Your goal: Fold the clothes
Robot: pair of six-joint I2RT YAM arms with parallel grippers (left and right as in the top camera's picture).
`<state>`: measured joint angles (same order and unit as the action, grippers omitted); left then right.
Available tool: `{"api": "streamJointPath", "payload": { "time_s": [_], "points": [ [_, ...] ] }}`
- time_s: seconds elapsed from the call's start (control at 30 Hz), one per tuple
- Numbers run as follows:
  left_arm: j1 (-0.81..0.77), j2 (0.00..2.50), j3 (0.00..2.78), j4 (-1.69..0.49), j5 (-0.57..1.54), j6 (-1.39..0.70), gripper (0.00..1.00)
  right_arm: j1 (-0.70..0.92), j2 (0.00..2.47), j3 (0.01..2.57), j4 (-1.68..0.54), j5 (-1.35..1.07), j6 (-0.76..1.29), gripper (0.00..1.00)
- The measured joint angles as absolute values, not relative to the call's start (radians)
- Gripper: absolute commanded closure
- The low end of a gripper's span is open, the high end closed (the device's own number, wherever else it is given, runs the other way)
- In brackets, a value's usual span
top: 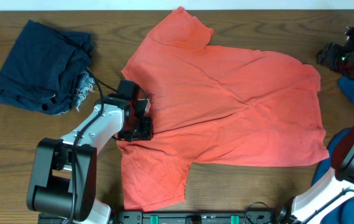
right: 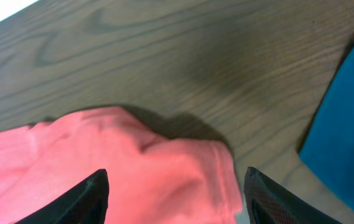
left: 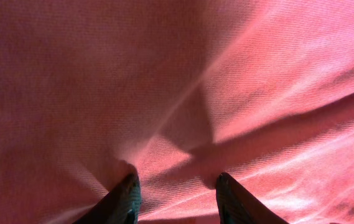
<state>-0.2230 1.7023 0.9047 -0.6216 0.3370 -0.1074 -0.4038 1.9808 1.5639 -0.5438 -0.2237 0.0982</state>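
— While the left gripper rests on the coral-red T-shirt, where does the shirt lie?
— Spread out on the middle of the wooden table. This gripper is at its left edge, between the two sleeves. Its fingers stand a little apart on the cloth; I cannot tell if they pinch it.
— And the right gripper?
— Fingers wide apart, holding nothing, above a corner of the shirt, near a blue cloth.

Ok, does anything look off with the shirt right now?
The red T-shirt lies slightly slanted across the table, not square to its edge, with raised creases meeting near its middle. The hem corner below the open right pincer is bunched up rather than flat.
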Motion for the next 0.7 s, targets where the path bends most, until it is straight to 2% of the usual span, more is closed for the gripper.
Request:
{"api": "streamJointPath", "payload": {
  "time_s": [0.17, 0.23, 0.3, 0.33, 0.37, 0.4, 0.47, 0.7],
  "points": [
    [-0.223, 1.702, 0.905, -0.622, 0.337, -0.107, 0.58, -0.404, 2.083, 1.563, -0.499, -0.208, 0.125, 0.32],
    [-0.223, 1.702, 0.905, -0.622, 0.337, -0.107, 0.59, -0.404, 2.122, 1.561, -0.485, -0.217, 0.132, 0.36],
    [-0.223, 1.702, 0.905, -0.622, 0.337, -0.107, 0.58, -0.404, 2.155, 1.559, -0.466, -0.242, 0.138, 0.49],
    [-0.223, 1.702, 0.905, -0.622, 0.337, -0.107, 0.58, -0.404, 2.165, 1.557, -0.458, -0.258, 0.141, 0.63],
    [-0.223, 1.702, 0.905, -0.622, 0.337, -0.107, 0.58, -0.403, 2.171, 1.555, -0.453, -0.28, 0.147, 0.86],
    [-0.223, 1.702, 0.905, -0.622, 0.337, -0.107, 0.58, -0.403, 2.173, 1.555, -0.452, -0.302, 0.144, 0.95],
    [-0.223, 1.702, 0.905, -0.622, 0.337, -0.107, 0.59, -0.403, 2.172, 1.555, -0.457, -0.357, 0.144, 0.99],
    [-0.223, 1.702, 0.905, -0.621, 0.342, -0.107, 0.58, -0.378, 2.129, 1.554, -0.64, -0.457, 0.112, 0.99]
  ]
}}
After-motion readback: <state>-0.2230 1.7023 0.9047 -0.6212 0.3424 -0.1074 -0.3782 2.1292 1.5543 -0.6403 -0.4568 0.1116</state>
